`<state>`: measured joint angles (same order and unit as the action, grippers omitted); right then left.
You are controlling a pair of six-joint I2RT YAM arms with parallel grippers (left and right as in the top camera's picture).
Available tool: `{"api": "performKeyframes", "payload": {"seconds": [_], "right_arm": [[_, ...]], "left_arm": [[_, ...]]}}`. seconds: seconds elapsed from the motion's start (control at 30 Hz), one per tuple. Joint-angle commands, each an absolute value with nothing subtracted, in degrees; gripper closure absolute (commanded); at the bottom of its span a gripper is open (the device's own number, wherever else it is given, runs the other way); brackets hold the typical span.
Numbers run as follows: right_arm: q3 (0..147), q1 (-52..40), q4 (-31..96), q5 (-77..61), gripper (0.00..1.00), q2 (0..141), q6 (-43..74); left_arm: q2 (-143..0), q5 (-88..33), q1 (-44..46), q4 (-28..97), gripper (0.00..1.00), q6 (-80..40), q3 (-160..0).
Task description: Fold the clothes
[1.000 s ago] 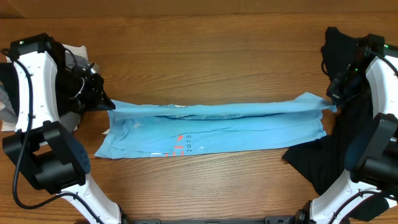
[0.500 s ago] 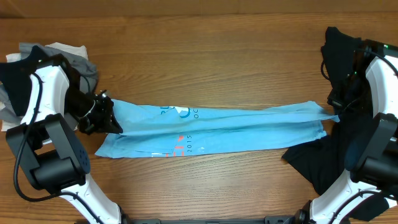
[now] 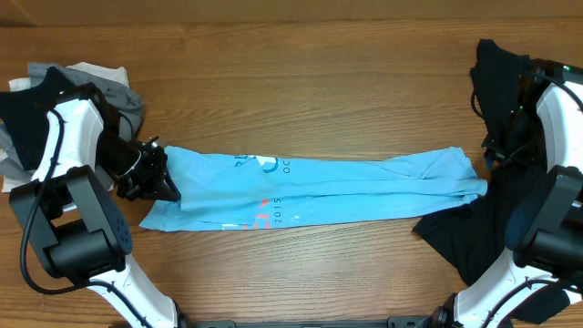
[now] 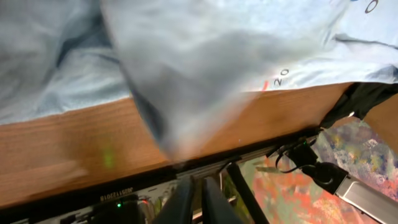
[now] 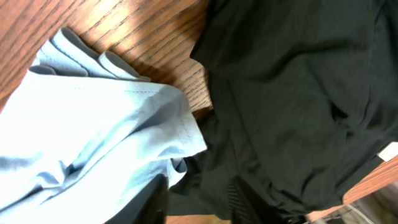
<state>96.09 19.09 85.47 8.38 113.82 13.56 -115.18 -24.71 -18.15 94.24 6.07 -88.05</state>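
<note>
We saw a blue shirt (image 3: 319, 187) on the wooden table (image 3: 301, 82), black clothes (image 3: 478, 232) at three o'clock. The right gripper (image 3: 496, 153) was open. The left gripper (image 3: 160, 180) was closed.

Light-blue T-shirt (image 3: 364, 182) with white-and-coral lettering, black garment (image 3: 455, 239), grey-and-white clothes (image 3: 82, 77), brown wood-grain table (image 3: 301, 82)

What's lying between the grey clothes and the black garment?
The light-blue T-shirt, folded into a long strip on the table; the overhead view shows it.
</note>
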Motion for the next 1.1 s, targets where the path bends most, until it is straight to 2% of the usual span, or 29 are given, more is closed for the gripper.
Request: {"api": "performKeyframes", "payload": {"seconds": [0.0,0.07,0.23,0.4,0.6,0.8,1.07], "right_arm": [[96.7,19.4,84.8,8.9,0.57,112.4,13.6],[96.7,19.4,83.5,7.4,0.52,112.4,13.5],[96.7,19.4,82.7,4.4,0.46,113.1,11.8],[96.7,19.4,81.2,4.4,0.36,114.7,11.3],[96.7,19.7,80.9,-2.2,0.21,117.6,0.7],[95.0,20.1,79.5,-2.7,0.17,119.1,-6.5],[88.0,20.4,73.1,-3.0,0.17,119.1,-12.2]], "left_arm": [[-114.4,-24.0,-18.2,94.5,0.90,7.3,-87.4],[-114.4,-24.0,-18.1,94.7,0.96,7.3,-87.4],[-114.2,-24.9,-17.4,94.1,0.96,7.4,-87.4],[-114.2,-36.2,-15.6,91.6,0.93,13.3,-87.4],[-114.2,-35.6,-10.5,85.8,0.91,8.4,-87.4],[-114.2,-28.3,-5.5,83.3,0.91,1.7,-87.4],[-114.2,-27.9,-4.5,80.2,0.92,-1.2,-87.4]]}}
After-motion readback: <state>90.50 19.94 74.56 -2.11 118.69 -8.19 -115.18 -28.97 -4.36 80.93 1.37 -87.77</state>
